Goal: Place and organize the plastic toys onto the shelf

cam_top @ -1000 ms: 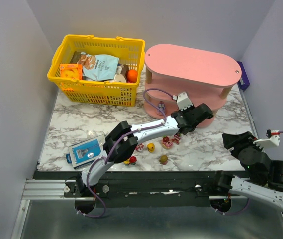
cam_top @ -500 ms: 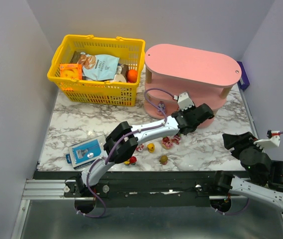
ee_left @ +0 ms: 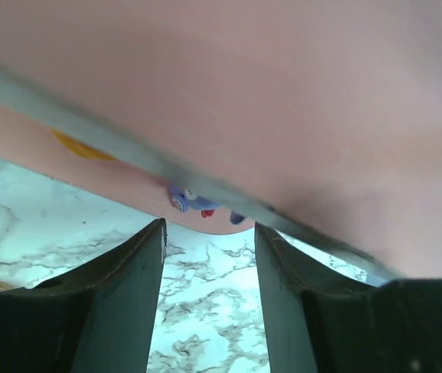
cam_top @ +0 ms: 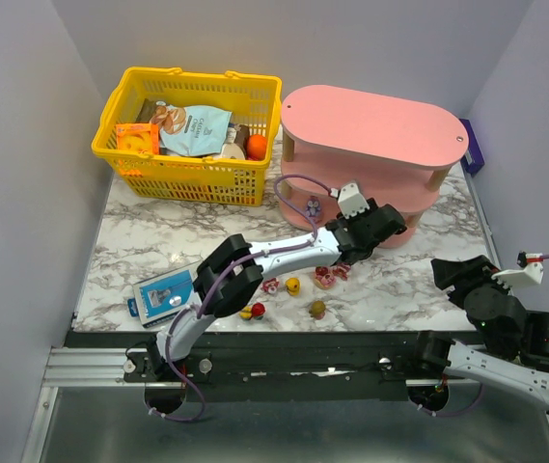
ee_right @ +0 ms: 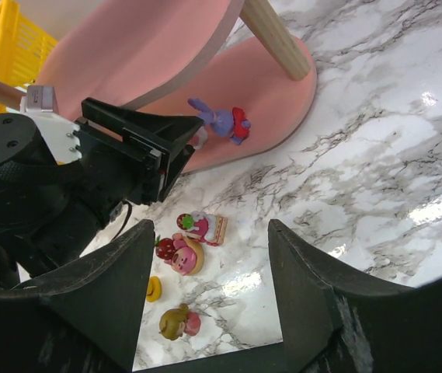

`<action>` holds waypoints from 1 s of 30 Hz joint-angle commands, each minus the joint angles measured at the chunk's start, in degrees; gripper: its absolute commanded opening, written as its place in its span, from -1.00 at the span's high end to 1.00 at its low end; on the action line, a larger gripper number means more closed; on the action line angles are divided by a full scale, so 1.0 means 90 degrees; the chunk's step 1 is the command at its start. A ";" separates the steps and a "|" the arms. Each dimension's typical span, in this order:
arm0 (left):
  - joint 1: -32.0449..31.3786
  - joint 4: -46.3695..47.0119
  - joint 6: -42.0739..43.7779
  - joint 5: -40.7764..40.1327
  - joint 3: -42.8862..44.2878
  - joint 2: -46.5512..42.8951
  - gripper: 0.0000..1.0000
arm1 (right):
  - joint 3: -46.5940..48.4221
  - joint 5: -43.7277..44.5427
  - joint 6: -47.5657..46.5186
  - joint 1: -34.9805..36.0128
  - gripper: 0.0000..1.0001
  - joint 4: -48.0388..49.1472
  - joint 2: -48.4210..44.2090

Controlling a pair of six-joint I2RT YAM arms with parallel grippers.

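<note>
Right end effector hangs near the front edge of the marble worktop, jaws wide and empty; just beyond, a cluster of plastic toys lies loose on the stone; left end effector, jaws parted with nothing between them, points at the lowest tier of the pink shelf; a purple figurine sits at that tier's rim, just off the fingertips; farther back and to the left sits a yellow basket.
</note>
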 commanded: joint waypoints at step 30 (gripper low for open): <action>0.0039 0.0945 0.2183 -0.1837 -0.6627 -0.7837 -0.90 | -0.0904 -0.3779 -0.3332 -0.2952 -0.04 0.5180 0.3257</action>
